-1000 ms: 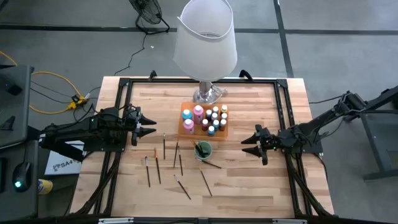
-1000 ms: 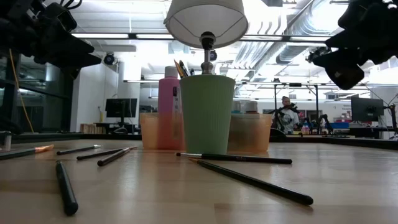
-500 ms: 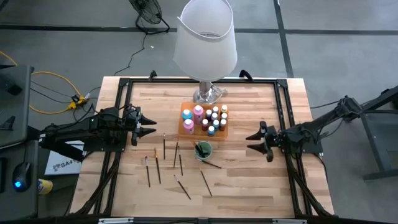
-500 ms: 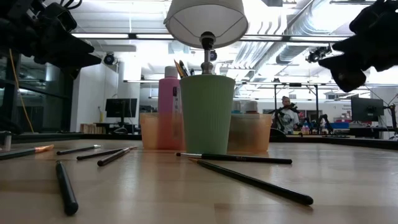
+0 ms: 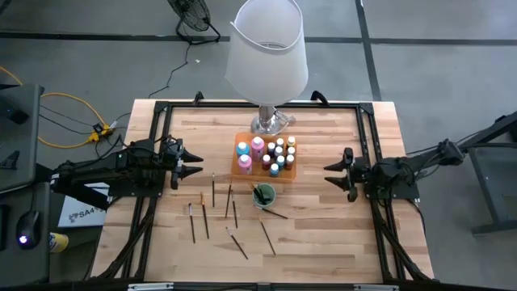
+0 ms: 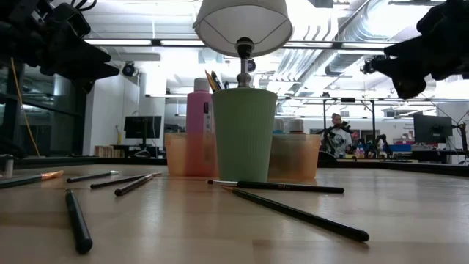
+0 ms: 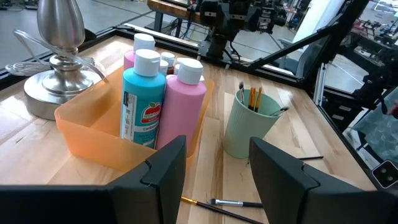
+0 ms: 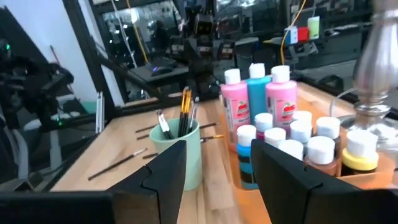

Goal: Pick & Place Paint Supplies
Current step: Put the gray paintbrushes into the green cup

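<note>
While both arms hang above the table without holding anything, the count stands as follows.

Left gripper point(image 5: 196, 163): over the left side of the table, fingers part open, empty, pointing toward the tray.
Right gripper point(image 5: 330, 172): over the right side of the table, well apart from the tray, fingers part open, empty.
Orange tray point(image 5: 240, 167): one, at table centre, just in front of the lamp base.
Tall bottles: three at the tray's left end, two pink point(image 7: 185, 102) and one teal point(image 7: 143, 99), all upright with white caps.
Small bottles point(image 5: 280, 152): about ten in the tray's right part, packed close; exact number cannot be told.
Green cup point(image 5: 263, 195): one, upright, just in front of the tray, holding several brushes point(image 7: 251, 98).
Loose brushes point(image 5: 206, 220): about eight lying flat on the table, most to the left of and in front of the cup, one point(image 5: 275, 212) touching the cup's base.
Lamp point(image 5: 267, 47): one, white shade, silver base behind the tray.
Surface: pale wood-plank table point(image 5: 323, 234) inside a black frame.
Room: grey floor, a yellow cable point(image 5: 73, 101) at left; a person point(image 6: 338, 137) sits at desks in the far background.
</note>
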Action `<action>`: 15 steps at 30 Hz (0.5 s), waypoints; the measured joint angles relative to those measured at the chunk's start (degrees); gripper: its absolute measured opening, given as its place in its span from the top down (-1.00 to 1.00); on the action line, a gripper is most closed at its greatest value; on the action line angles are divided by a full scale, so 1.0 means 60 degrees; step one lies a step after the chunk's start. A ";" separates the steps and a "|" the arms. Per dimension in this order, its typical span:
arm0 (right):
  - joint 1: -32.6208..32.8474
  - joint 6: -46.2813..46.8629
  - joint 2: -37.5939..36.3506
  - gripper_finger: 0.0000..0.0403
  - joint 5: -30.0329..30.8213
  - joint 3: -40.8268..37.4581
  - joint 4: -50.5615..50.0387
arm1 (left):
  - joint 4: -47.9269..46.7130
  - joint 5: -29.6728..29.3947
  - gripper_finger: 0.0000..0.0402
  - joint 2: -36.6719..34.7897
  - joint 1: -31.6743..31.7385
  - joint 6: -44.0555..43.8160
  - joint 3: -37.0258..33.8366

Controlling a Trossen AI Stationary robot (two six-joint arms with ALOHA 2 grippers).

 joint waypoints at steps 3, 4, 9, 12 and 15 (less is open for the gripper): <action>-0.0202 -0.0102 -0.0586 0.14 -0.0087 -0.0004 -0.0125 | 0.0000 0.0000 0.14 0.0000 0.0000 0.0000 0.0000; -0.0278 -0.0233 -0.0691 0.14 -0.0138 -0.0004 -0.0137 | 0.0000 0.0000 0.14 -0.0002 -0.0001 0.0000 0.0000; -0.0692 -0.0463 -0.0864 0.14 -0.0233 -0.0007 -0.0173 | 0.0000 0.0000 0.14 0.0001 0.0002 0.0000 0.0000; -0.1083 -0.0463 -0.0861 0.14 -0.0232 -0.0007 -0.0183 | 0.0000 0.0003 0.14 0.0002 0.0001 0.0000 0.0000; -0.1565 -0.0463 -0.0861 0.14 -0.0222 -0.0008 -0.0184 | 0.0000 0.0001 0.14 0.0002 0.0000 0.0000 0.0000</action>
